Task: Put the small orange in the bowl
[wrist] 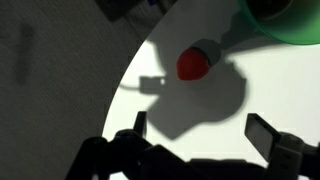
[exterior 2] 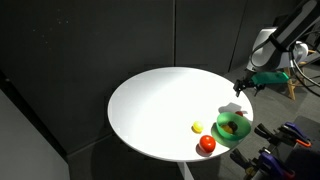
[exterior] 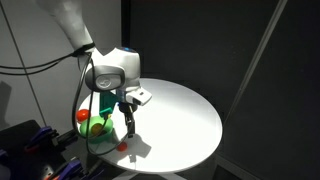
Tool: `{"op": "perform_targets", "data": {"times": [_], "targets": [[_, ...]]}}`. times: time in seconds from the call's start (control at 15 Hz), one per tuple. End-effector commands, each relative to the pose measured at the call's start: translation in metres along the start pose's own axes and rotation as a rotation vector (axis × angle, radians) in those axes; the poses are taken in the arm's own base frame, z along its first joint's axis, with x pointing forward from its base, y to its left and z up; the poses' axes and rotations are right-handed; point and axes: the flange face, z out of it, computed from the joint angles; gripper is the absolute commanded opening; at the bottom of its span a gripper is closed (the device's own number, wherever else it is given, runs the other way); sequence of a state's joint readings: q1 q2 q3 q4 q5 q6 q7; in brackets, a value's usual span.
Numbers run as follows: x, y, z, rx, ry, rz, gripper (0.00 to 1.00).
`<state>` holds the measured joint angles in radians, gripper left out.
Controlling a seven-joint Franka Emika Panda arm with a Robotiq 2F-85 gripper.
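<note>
Your claw (wrist: 200, 125) hangs wide open, holding nothing, above the white desk (wrist: 290, 90). The small orange (wrist: 193, 65) sits on the desk ahead of it, just beside the green bowl (wrist: 285, 30), not in it.

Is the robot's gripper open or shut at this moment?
Open. In the wrist view the black two-finger gripper has its jaws wide apart, gripping nothing.

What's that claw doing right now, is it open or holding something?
Claw: open wide, holding nothing.
</note>
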<state>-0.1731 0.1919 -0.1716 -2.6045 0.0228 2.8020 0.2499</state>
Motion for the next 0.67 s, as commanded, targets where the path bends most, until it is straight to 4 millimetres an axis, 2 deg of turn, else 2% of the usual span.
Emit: {"op": "perform_targets", "data": {"times": [0.0, 0.6], "targets": [[0.007, -0.002, 0.011, 0.008, 0.011, 0.005, 1.00], [-0.003, -0.005, 0.048, -0.001, -0.017, -0.015, 1.00]]}}
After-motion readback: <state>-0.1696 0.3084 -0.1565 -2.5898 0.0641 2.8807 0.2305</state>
